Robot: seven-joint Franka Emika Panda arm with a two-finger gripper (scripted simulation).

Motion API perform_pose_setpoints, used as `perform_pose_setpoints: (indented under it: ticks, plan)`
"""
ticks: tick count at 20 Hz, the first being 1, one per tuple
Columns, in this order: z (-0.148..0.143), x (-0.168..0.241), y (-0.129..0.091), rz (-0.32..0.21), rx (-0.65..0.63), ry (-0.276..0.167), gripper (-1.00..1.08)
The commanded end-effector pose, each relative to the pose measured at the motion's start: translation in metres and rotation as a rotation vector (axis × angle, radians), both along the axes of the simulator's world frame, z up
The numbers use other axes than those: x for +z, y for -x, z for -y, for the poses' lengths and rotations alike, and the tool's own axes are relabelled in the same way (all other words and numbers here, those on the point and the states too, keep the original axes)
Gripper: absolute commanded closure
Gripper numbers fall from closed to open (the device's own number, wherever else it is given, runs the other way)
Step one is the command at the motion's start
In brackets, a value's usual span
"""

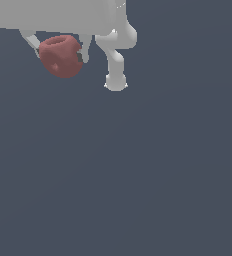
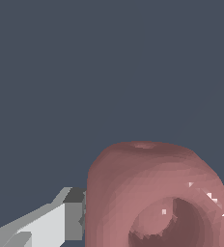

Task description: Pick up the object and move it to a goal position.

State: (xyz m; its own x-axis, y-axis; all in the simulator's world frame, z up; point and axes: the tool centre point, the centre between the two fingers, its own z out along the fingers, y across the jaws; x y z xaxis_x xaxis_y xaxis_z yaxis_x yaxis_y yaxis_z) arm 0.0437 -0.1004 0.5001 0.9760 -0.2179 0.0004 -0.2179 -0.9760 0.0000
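Up near the top of the exterior view, toward its left, the white hand (image 1: 61, 54) is clamped on the dull-red object (image 1: 61, 56), one finger (image 1: 30, 39) on each side. From the wrist view the object (image 2: 152, 193) looms close, its dimpled hollow facing the camera, a grey-tipped finger (image 2: 61, 219) pressed against its flank.
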Motion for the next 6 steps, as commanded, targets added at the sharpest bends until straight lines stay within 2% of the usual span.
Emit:
perform_pose_setpoints:
  ticks: [1,6]
  plan:
    - [0.0006,0.0031,-0.0006,0.000,0.000,0.000,1.08]
    - [0.0010,0.0051,-0.0011,0.000,0.000,0.000,1.08]
